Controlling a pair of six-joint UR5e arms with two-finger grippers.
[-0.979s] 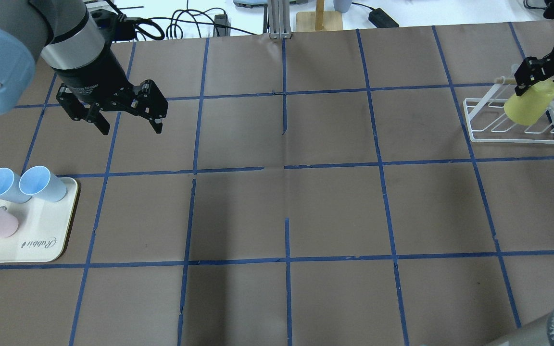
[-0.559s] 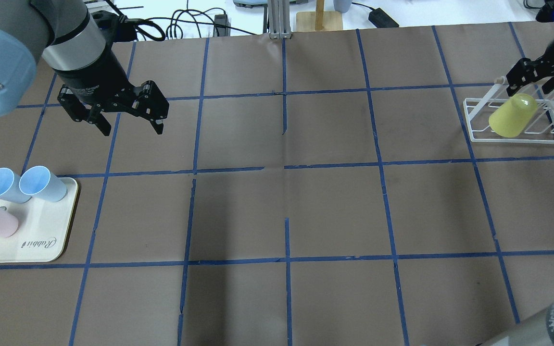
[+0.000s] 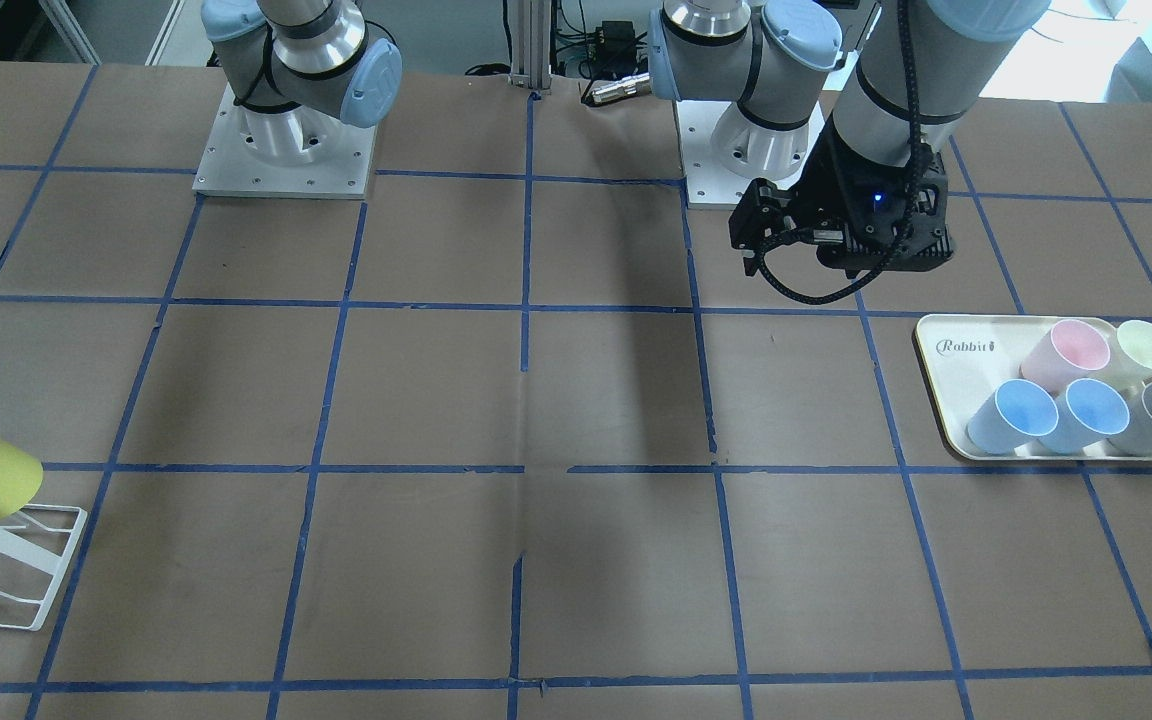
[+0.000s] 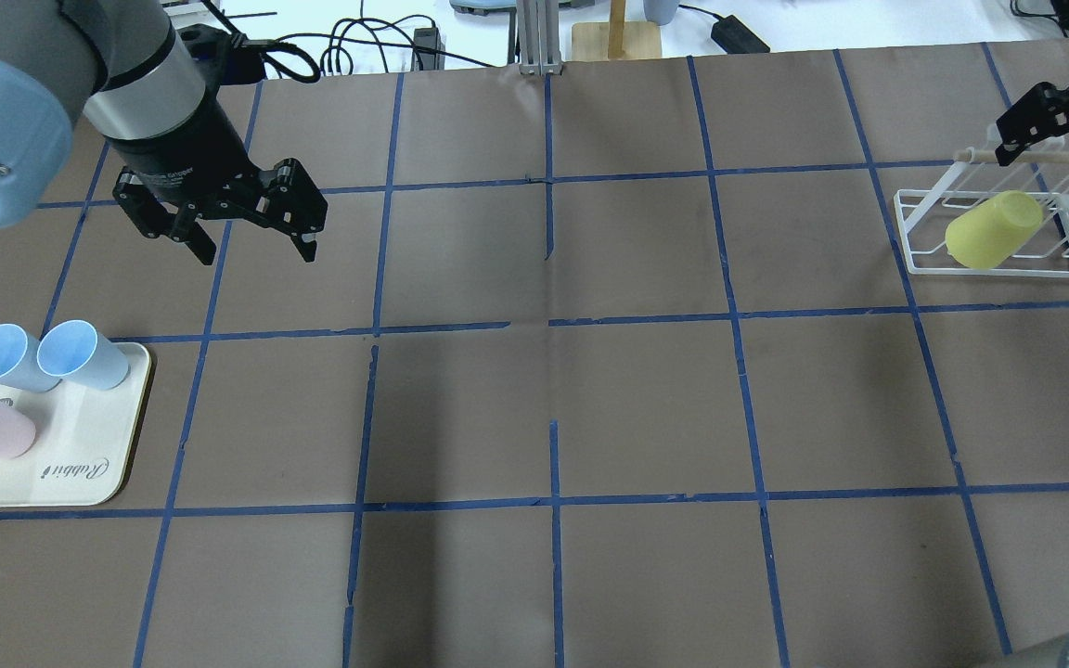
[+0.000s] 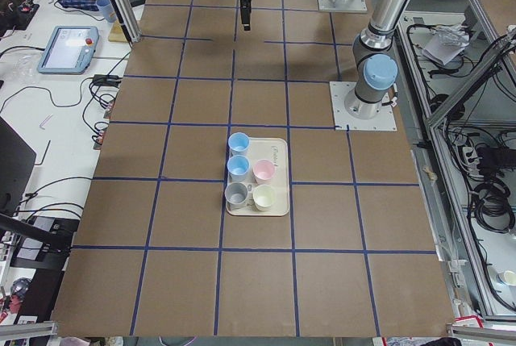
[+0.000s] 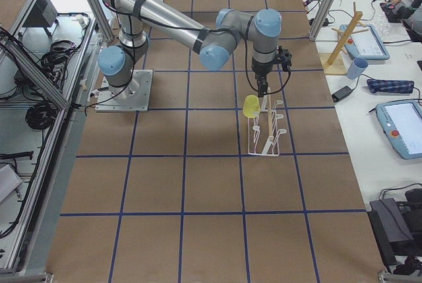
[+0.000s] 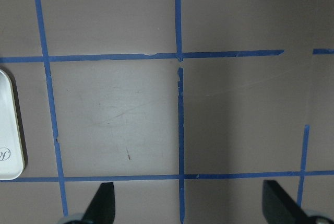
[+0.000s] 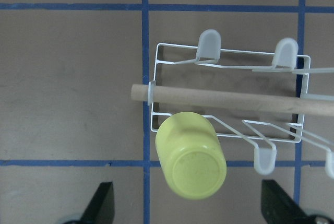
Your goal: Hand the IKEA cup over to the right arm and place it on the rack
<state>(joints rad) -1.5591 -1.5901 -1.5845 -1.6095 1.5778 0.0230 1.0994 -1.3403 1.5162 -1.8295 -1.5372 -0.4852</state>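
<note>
Bright lemon-yellow, handleless IKEA cup (image 4: 994, 230) sits tilted, mouth-down, on the white rack (image 4: 998, 272) at the overhead view's upper right. Above it, the right arm (image 6: 171, 19) has its jaws spread wide and empty, as does the left arm (image 4: 126, 65). The tray (image 3: 956, 385) holds five cups (image 3: 1016, 418).

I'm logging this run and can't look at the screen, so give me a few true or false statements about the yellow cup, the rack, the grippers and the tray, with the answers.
1. The cup sits bottom up on the rack. True.
2. The right gripper is shut on the cup. False: it is open and clear of the cup, above the rack.
3. The left gripper holds a blue cup. False: it is open and empty.
4. The tray holds five cups. True.
</note>
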